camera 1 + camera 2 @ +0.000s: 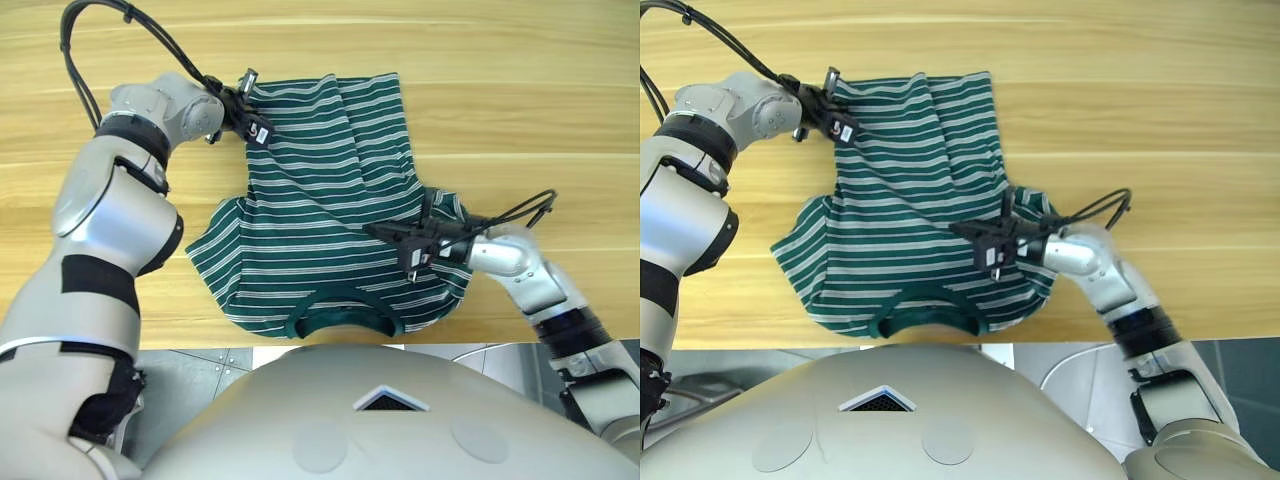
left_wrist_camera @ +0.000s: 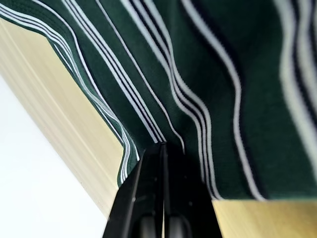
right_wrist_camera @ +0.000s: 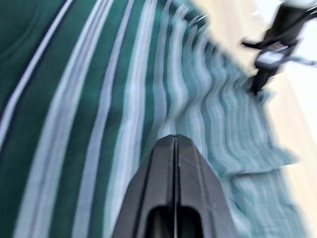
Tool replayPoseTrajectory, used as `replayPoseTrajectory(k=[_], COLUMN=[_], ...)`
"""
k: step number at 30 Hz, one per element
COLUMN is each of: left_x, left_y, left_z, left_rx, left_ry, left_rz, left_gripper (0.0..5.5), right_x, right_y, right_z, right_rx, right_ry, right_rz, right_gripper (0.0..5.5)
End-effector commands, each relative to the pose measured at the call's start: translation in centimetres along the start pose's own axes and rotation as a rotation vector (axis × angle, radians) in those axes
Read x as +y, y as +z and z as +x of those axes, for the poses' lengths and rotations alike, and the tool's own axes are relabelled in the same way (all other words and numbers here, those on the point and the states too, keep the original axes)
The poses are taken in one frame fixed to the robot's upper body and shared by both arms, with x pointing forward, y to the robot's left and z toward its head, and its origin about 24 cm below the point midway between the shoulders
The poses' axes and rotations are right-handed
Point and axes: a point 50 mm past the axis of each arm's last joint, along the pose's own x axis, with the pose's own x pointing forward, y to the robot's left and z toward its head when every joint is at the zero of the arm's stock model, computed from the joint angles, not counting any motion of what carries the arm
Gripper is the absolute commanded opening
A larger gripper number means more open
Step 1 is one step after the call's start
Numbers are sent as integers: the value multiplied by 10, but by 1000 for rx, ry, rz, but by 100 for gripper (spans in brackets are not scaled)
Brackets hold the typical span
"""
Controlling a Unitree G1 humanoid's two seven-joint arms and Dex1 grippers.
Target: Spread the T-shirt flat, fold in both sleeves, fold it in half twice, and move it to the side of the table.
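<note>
A dark green T-shirt (image 1: 320,200) with white stripes lies on the wooden table (image 1: 520,100), collar (image 1: 345,318) toward me and hem at the far side, still creased. My left gripper (image 1: 250,80) is shut on the far left hem corner; in the left wrist view its fingertips (image 2: 157,148) pinch the cloth's edge (image 2: 99,104). My right gripper (image 1: 368,229) lies over the shirt's right half, beside the bunched right sleeve (image 1: 450,215). It is shut, and in the right wrist view wrinkles of the striped cloth (image 3: 99,99) run into its tips (image 3: 166,141).
Bare wood stretches to the right of the shirt and beyond its hem. The table's front edge (image 1: 560,340) runs just below the collar, with grey floor (image 1: 200,365) under it. Black cables (image 1: 110,20) loop above the left wrist and beside the right wrist (image 1: 525,205).
</note>
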Motion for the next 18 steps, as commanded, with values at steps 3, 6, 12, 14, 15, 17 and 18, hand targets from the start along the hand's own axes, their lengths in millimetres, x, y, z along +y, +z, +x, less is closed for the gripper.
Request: replayPoseTrajectory(k=[3, 6, 12, 14, 15, 17, 18], left_x=[-14, -14, -12, -11, -11, -11, -12], left_y=[14, 17, 21, 23, 24, 24, 24], left_z=[9, 10, 11, 12, 13, 13, 13], left_rx=[-52, -63, -78, -85, -88, -91, -91], left_ry=[-57, -55, -44, -40, -40, -41, -42], left_rz=[27, 37, 47, 50, 51, 51, 51], left_gripper=[0, 0, 0, 0, 0, 0, 0], right_x=[-70, -90, -105, -103, -102, -98, -95], right_y=[2, -7, -42, -53, -60, -70, -76], right_z=[12, 33, 87, 99, 103, 106, 107], right_rx=[-21, 39, 224, 289, 325, 393, 430], right_ry=[-248, -309, -289, -271, -267, -258, -251], right_rz=[-57, -70, -45, -22, -9, 6, 11], right_gripper=[2, 2, 2, 2, 2, 2, 2])
